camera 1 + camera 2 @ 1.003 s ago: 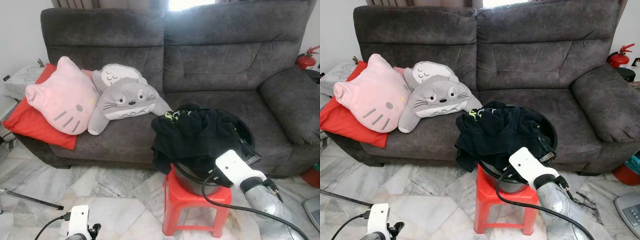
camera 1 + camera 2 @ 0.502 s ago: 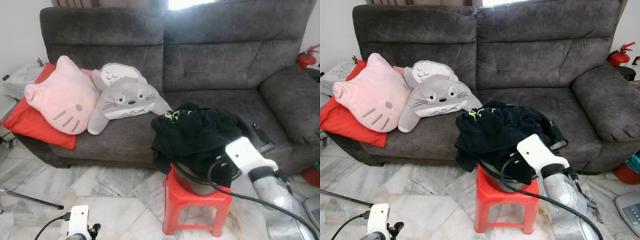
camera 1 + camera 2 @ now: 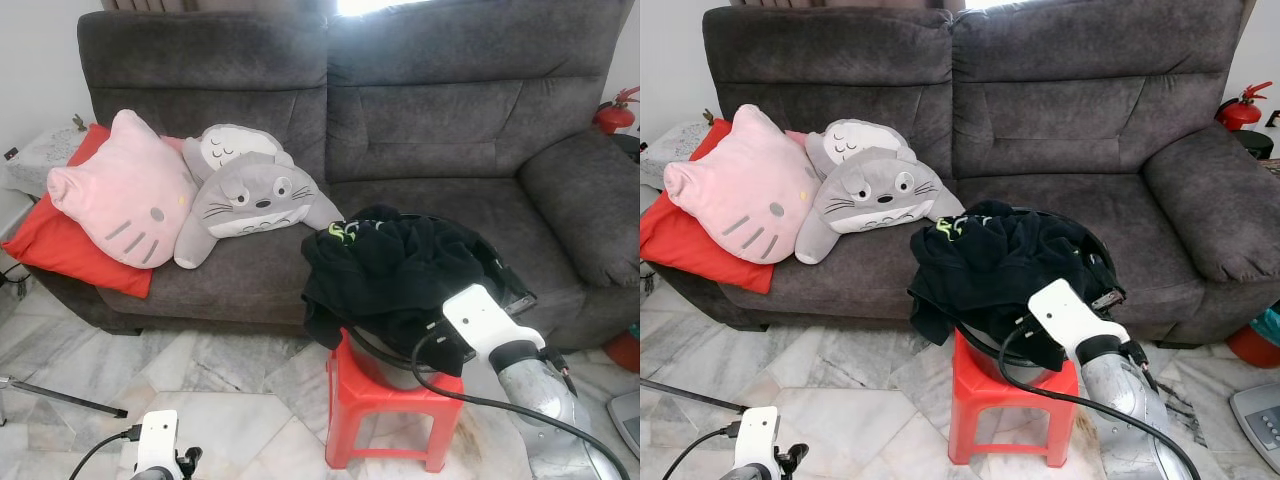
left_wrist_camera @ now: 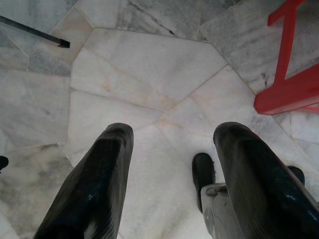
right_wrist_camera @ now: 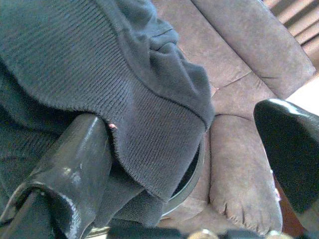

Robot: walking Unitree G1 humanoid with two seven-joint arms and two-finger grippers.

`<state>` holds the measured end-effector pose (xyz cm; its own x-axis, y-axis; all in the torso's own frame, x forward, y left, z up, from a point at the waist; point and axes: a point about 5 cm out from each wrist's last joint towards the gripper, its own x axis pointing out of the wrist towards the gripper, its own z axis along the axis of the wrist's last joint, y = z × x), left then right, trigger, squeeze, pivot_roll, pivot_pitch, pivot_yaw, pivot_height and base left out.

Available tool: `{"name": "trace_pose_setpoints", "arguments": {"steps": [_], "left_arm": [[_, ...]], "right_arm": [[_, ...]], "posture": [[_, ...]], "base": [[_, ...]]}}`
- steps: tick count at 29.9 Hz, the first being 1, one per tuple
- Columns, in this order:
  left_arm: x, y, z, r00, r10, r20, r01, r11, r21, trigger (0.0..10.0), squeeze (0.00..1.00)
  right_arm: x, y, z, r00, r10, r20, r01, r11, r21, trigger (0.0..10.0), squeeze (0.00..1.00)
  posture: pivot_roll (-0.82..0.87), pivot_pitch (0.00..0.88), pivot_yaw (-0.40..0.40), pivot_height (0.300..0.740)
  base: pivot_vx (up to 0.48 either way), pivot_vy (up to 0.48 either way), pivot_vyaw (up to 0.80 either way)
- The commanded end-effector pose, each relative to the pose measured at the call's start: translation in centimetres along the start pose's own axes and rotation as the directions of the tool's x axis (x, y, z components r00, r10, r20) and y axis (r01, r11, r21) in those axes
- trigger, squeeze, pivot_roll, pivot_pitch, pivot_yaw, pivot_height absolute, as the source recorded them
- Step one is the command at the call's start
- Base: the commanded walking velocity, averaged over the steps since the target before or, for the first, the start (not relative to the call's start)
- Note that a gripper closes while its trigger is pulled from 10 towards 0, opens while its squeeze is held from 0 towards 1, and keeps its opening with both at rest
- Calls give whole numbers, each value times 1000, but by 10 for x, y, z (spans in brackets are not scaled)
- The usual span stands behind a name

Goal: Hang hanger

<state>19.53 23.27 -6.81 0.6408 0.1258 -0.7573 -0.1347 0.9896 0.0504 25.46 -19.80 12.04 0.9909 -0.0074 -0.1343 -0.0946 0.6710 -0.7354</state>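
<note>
Now | right gripper (image 5: pixel 189 149) spread at black clothes (image 3: pixel 400 265) | bucket (image 5: pixel 192 174)

A dark grey sofa (image 3: pixel 420 130) stands against the white wall (image 3: pixel 40 70), pale marble floor (image 3: pixel 220 390) in front.

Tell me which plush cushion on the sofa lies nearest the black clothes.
The grey Totoro cushion: its paw end reaches toward the black clothes, while the pink cat cushion sits farther along, beside the sofa's left arm.

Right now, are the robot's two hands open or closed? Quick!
Left gripper: open, holding nothing, above the floor.
Right gripper: open, at the black clothes, not gripping yet.
</note>
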Motion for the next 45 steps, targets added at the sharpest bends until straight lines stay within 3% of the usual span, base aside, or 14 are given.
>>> {"name": "trace_pose_setpoints", "arguments": {"steps": [1,9,14,22,32,39,40,41,42,43,45], "left_arm": [[0,-1,1,1000,-1,4,1,1000,9,10000,0],[0,-1,1,1000,-1,6,1,1000,6,10000,0],[0,-1,1,1000,1,6,-1,1000,6,10000,0],[0,-1,1,1000,-2,5,2,1000,10,10000,0],[0,-1,1,1000,-6,7,6,1000,9,10000,0],[0,-2,1,1000,-3,7,3,1000,6,10000,0],[0,-2,1,1000,-3,7,3,1000,5,10000,0],[0,-2,1,1000,-3,7,3,1000,5,10000,0],[0,-2,1,1000,-3,7,3,1000,5,10000,0],[0,-2,1,1000,-3,7,3,1000,5,10000,0],[0,-2,1,1000,-4,6,4,1000,6,10000,0]], "right_arm": [[4,-1,0,1000,-6,16,6,1000,-9,10000,0],[11,-4,0,995,-49,89,55,997,-62,10000,0],[11,-5,2,991,-57,122,63,997,-43,10000,0],[15,12,2,981,40,189,-22,995,-98,10000,0],[28,-3,1,974,-50,219,84,986,-145,10000,0],[31,-1,3,968,-47,247,82,988,-132,10000,0],[32,0,4,966,-41,254,76,989,-130,4824,0],[32,1,5,966,-40,256,75,989,-129,2471,0],[32,1,5,965,-40,257,75,989,-130,2471,0],[32,2,5,965,-35,258,70,989,-127,0,0],[32,4,5,966,-25,256,59,990,-126,0,0]], "posture": [[-204,0,75,740],[-204,0,75,740],[-205,0,76,740],[-204,0,78,740],[-203,0,80,740],[-200,0,78,740],[-200,0,78,740],[-200,0,78,740],[-199,0,77,740],[-199,0,78,740],[-201,0,78,740]], "base": [[0,0,0],[0,0,0],[0,0,0],[0,0,0],[0,0,0],[0,0,0],[0,0,0],[0,0,0],[0,0,0],[0,0,0],[0,0,0]]}}
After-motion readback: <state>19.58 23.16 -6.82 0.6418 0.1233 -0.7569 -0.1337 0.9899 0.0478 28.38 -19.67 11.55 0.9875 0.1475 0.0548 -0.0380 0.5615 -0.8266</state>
